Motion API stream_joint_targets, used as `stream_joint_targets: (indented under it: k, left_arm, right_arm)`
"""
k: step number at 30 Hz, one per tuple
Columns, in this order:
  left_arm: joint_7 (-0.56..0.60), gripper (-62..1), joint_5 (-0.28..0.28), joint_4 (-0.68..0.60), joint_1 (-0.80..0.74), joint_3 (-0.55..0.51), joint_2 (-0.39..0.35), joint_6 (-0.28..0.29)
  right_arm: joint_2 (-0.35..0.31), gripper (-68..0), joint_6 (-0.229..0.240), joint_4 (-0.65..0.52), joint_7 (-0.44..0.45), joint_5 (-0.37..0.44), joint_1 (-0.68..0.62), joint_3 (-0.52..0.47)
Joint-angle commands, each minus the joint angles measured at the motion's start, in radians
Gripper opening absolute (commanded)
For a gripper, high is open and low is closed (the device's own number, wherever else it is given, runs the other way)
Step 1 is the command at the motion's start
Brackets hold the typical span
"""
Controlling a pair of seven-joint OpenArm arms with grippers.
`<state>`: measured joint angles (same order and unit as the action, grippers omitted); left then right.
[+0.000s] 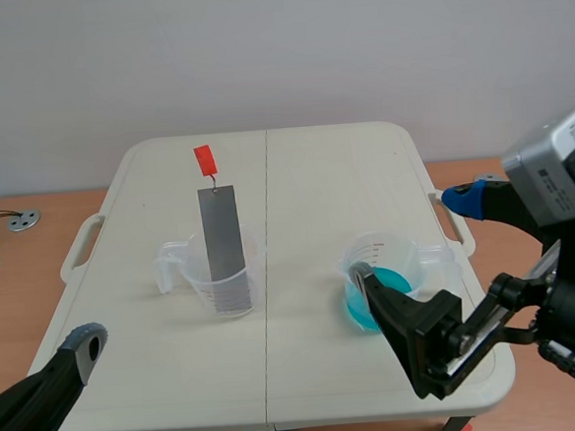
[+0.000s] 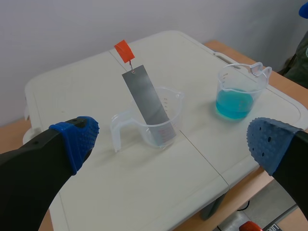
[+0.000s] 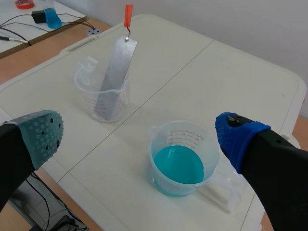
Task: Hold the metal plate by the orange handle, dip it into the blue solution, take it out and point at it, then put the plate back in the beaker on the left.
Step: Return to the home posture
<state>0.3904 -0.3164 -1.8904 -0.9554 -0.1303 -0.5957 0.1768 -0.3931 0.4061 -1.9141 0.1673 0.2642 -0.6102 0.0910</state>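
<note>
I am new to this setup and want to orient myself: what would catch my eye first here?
The tall grey metal plate with its orange handle stands out first, leaning in the clear beaker on the left half of the table. Next is the blue solution in the second beaker on the right half.

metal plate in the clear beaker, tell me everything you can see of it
The metal plate is a long, thin, dull grey strip, flat and smooth. A small wire hook at its top end carries a rectangular orange handle. It stands tilted, its lower end inside the clear beaker, leaning against the rim. Only the beaker touches it.
</note>
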Motion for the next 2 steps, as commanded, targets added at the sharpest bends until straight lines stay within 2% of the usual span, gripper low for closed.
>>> stream_joint_targets:
  k: [1,2]
  left_arm:
    - [0.014,1.4,-0.01,-0.008,-0.008,0.001,0.002,-0.001]
    - [0.014,1.4,-0.01,-0.008,-0.008,0.001,0.002,-0.001]
  right_arm:
    - [0.0,-1.2,-0.002,-0.023,0.01,0.008,0.01,-0.006]
    - [0.0,-1.2,-0.002,-0.023,0.007,0.008,0.01,-0.006]
